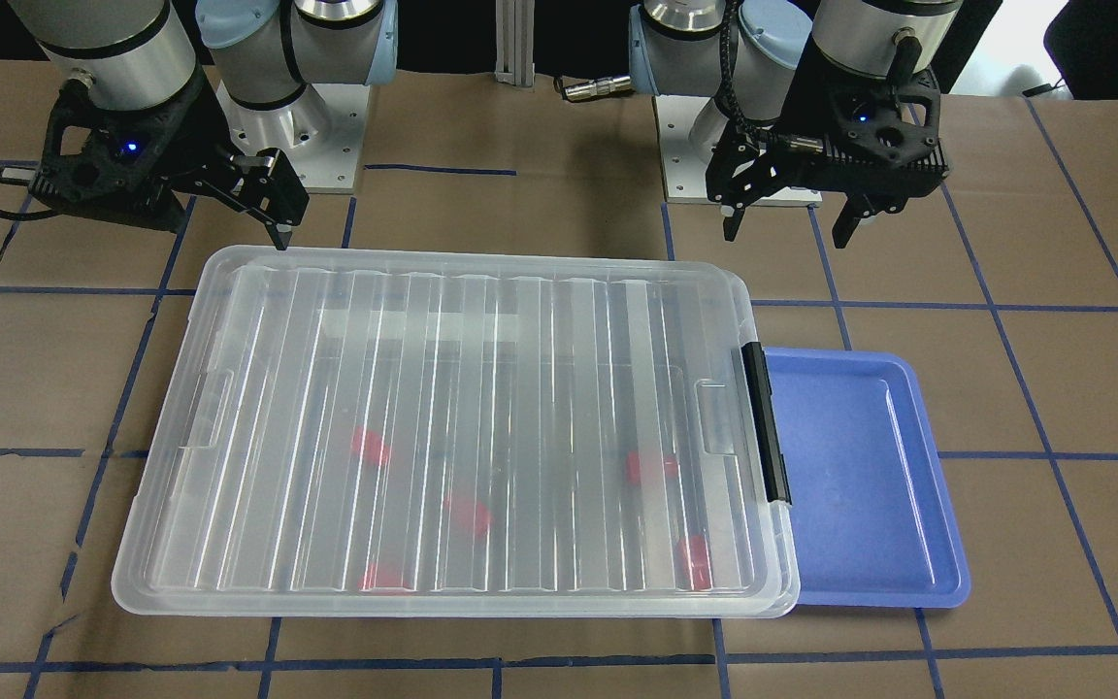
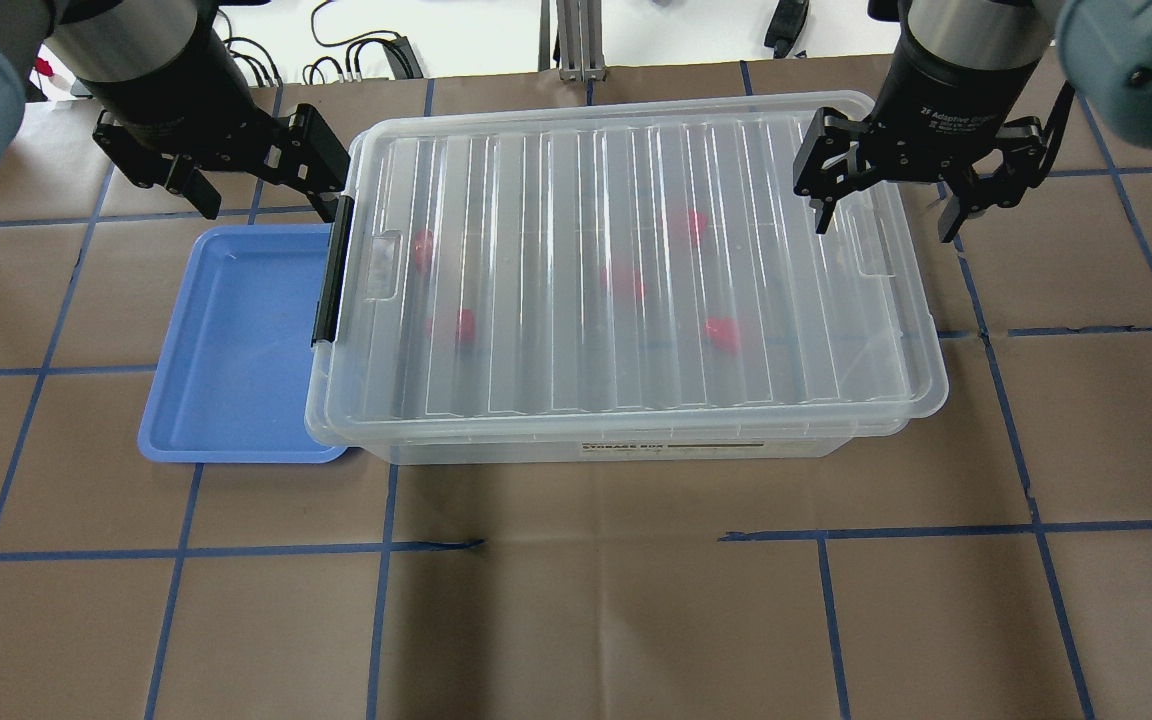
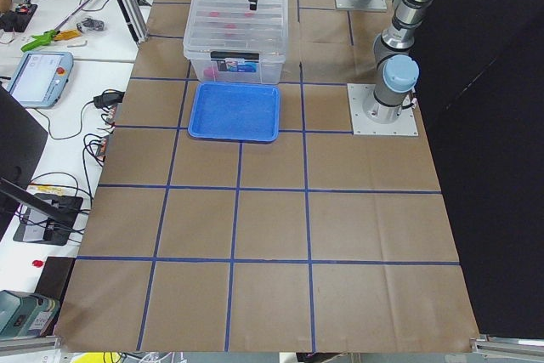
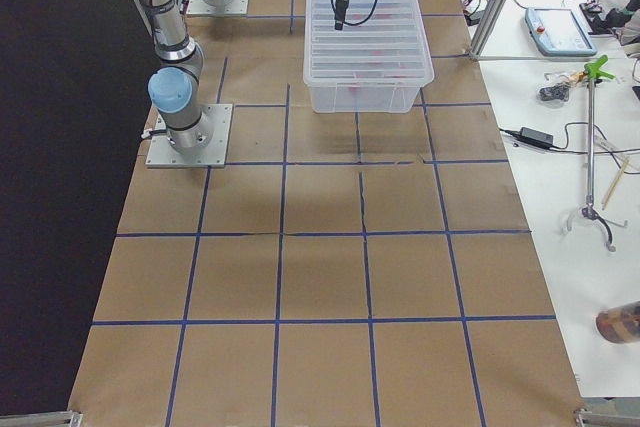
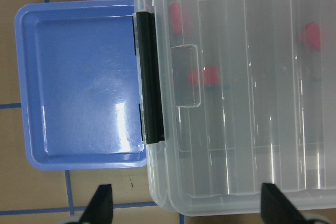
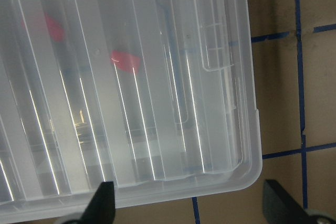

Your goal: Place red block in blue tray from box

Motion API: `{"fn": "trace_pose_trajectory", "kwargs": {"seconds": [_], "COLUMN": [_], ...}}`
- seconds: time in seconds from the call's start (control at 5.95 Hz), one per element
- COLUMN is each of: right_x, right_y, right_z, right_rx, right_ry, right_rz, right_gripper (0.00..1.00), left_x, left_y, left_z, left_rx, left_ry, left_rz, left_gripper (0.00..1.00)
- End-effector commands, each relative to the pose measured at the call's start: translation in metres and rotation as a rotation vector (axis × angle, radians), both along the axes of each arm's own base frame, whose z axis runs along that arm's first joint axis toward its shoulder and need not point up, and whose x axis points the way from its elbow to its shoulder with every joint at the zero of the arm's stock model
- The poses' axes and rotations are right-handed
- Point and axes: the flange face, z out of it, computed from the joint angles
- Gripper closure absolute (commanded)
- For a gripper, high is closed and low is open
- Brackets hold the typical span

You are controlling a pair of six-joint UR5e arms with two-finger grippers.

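Front-facing: looks steeply down from across the table [image 1: 540, 650], near enough to fill mid-frame with the box [image 1: 481, 291]. Overhead: from behind, the same box at upper centre. Side views: far off at either end, showing the box small at top centre. Wrist views: close, straight down on box corners. The left one shares the blue tray [image 5: 79, 87] with overhead's left half.

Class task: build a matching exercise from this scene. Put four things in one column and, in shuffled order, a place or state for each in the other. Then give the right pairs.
Things:
1. blue tray
2. red blocks
3. black latch bar
4. left gripper

Places or states:
A. inside the closed box
B. open, holding nothing
C. empty, beside the box
D. on the box's short side that faces the tray

Pairs: 1-C, 2-A, 3-D, 4-B.
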Motion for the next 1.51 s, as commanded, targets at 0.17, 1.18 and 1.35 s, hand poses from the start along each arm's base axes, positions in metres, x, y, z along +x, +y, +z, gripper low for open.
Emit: {"fn": "trace_pose_trajectory", "kwargs": {"seconds": [0.17,1.18,1.35], "right_x": [0.002,-0.105,-0.107], "right_y": [0.001,-0.047,-0.054], "right_z": [0.0,-0.051,-0.08], "right_rx": [0.001,0.04,0.043], "right_ry": [-0.013,-0.036,-0.035], "right_rz": [-0.001,0.004,0.006], "right_gripper": [0.0,0.0,0.0], "left_x": [0.0,0.0,0.0], "left_y": [0.0,0.0,0.0], "left_z": [0.0,-0.003,-0.003], "left_rx": [-0.002,0.004,0.004], "left_ry": [0.001,-0.002,-0.001], "left_rz": [-0.001,-0.002,-0.002], "left_gripper": [0.01,0.01,0.01]}}
